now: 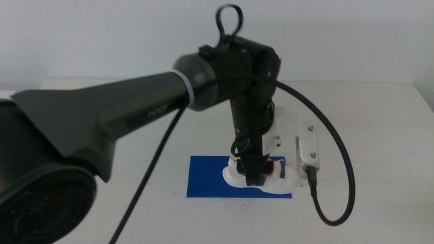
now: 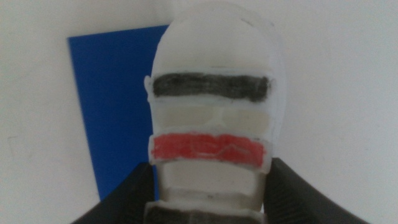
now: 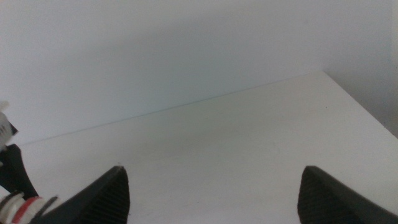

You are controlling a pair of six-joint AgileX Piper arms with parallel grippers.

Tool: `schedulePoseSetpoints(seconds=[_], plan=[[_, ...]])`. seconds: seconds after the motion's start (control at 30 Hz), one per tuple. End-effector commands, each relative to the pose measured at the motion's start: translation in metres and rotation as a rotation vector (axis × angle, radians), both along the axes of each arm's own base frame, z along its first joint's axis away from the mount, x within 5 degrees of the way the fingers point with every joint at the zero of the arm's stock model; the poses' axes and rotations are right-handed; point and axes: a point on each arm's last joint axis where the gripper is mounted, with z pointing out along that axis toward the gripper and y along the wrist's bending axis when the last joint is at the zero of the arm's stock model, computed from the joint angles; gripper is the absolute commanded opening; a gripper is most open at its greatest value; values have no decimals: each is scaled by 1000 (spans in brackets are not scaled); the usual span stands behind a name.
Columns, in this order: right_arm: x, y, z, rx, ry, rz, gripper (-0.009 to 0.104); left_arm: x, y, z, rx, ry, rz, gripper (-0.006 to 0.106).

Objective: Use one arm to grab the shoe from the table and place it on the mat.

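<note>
Left gripper is clamped on the shoe, jaws flanking its sides. Shoe sits over the right part of the mat on the table. Right gripper waits elsewhere over the table, jaws wide apart.

Beyond my counter, a plain white wall is running the full width of the scene. Soft, even light is falling across it. A straight seam is marking where counter meets wall.
</note>
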Motion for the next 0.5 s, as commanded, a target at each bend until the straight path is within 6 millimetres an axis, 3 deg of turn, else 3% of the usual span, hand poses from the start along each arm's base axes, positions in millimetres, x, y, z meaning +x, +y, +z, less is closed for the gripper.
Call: schedulePoseSetpoints(seconds=[0.0, 0.2, 0.3, 0.4, 0.47], plan=[[0, 0, 0, -9, -12, 0, 79, 1, -2, -2, 14, -31, 9, 17], [0, 0, 0, -9, -12, 0, 79, 3, -1, -2, 14, -28, 108, 17], [0, 0, 0, -9, -12, 0, 79, 6, -1, -2, -16, -25, 362, 17], [0, 0, 0, -9, -12, 0, 79, 12, -2, -1, -118, 29, 929, 17], [0, 0, 0, -9, -12, 0, 79, 14, -4, 0, -222, 143, 1447, 17]])
